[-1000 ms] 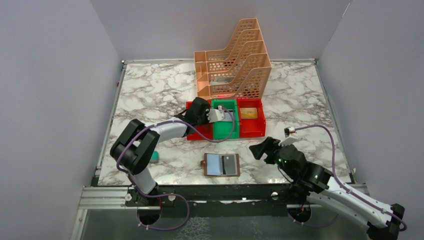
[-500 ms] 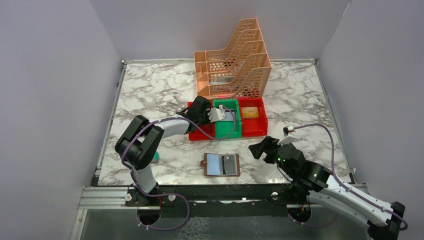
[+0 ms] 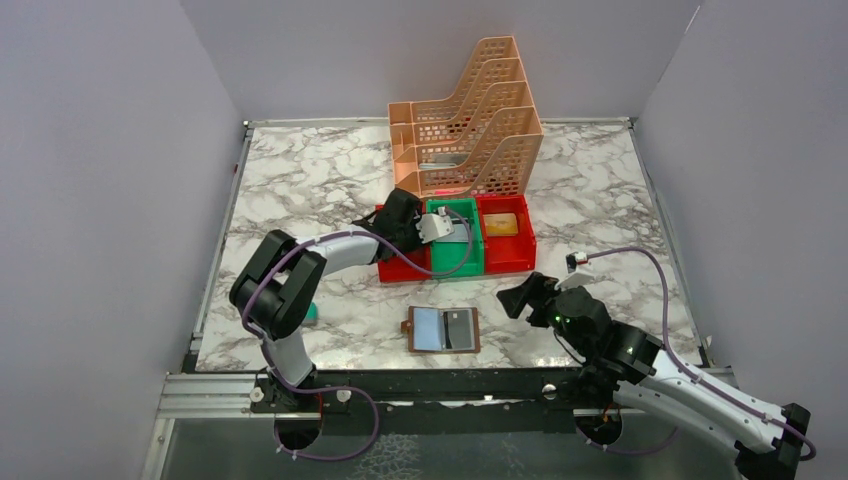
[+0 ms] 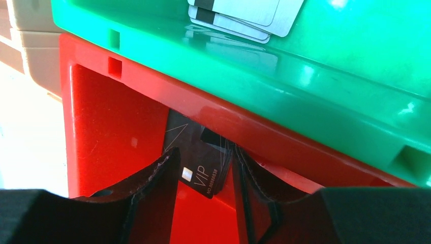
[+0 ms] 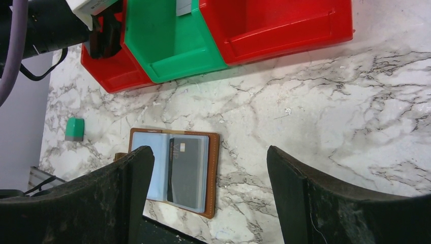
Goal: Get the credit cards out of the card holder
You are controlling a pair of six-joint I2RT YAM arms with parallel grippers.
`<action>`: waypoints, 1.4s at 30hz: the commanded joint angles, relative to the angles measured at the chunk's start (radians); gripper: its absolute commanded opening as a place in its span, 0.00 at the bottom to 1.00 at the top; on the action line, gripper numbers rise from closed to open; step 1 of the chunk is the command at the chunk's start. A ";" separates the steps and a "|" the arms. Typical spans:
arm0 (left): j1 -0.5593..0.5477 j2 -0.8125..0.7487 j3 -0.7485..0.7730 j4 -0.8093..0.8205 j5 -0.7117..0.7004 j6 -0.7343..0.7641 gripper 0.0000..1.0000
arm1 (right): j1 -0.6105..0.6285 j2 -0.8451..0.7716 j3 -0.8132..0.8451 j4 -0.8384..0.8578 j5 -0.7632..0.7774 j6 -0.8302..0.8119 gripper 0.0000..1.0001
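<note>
The brown card holder [image 3: 443, 329] lies open near the table's front edge. In the right wrist view [image 5: 173, 170] a dark grey credit card [image 5: 185, 170] sits in its right pocket. My left gripper [image 3: 400, 225] is over the left red bin [image 4: 101, 117]. Its fingers are slightly apart, with a black VIP card [image 4: 201, 162] lying loose between them in the bin. Silver cards [image 4: 244, 15] lie in the green bin [image 3: 450, 258]. My right gripper [image 3: 520, 298] is open and empty, right of the holder and above the table.
A second red bin [image 3: 505, 250], right of the green one, holds a tan card [image 3: 498, 225]. A peach file organizer [image 3: 465, 120] stands behind the bins. A small green block [image 3: 311, 312] lies left of the holder.
My left gripper has lowered slightly at the left red bin. The right arm and the card holder have not moved.
</note>
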State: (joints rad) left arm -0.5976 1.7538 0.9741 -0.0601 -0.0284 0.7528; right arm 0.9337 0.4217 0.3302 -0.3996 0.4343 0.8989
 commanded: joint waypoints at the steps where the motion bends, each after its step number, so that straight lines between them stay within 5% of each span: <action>1: 0.004 -0.046 0.001 -0.023 0.056 -0.028 0.46 | -0.004 0.003 0.029 0.001 -0.004 0.004 0.87; 12: 0.003 -0.216 -0.033 0.017 0.092 -0.123 0.47 | -0.004 0.023 0.027 0.020 -0.038 0.010 0.87; 21: 0.003 -0.578 -0.212 0.152 0.200 -0.447 0.49 | -0.004 0.124 0.023 0.103 -0.149 0.007 0.88; 24: 0.003 -0.725 -0.314 0.232 0.219 -0.590 0.63 | -0.004 0.167 0.015 0.151 -0.194 0.014 0.87; 26: 0.002 -0.806 -0.373 0.273 0.210 -0.714 0.87 | -0.004 0.193 0.005 0.194 -0.226 0.022 0.87; 28: 0.003 -0.868 -0.410 0.280 0.184 -0.843 0.98 | -0.004 0.221 -0.006 0.225 -0.249 0.040 0.87; 35: 0.002 -0.993 -0.547 0.322 0.297 -1.238 0.99 | -0.004 0.304 -0.038 0.332 -0.302 0.069 0.87; 42: 0.002 -1.008 -0.687 0.483 0.509 -1.421 0.95 | -0.004 0.414 -0.013 0.399 -0.371 0.068 0.78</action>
State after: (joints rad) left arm -0.5968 0.7242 0.3099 0.3145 0.3164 -0.4782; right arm 0.9337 0.7845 0.3012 -0.0784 0.1268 0.9535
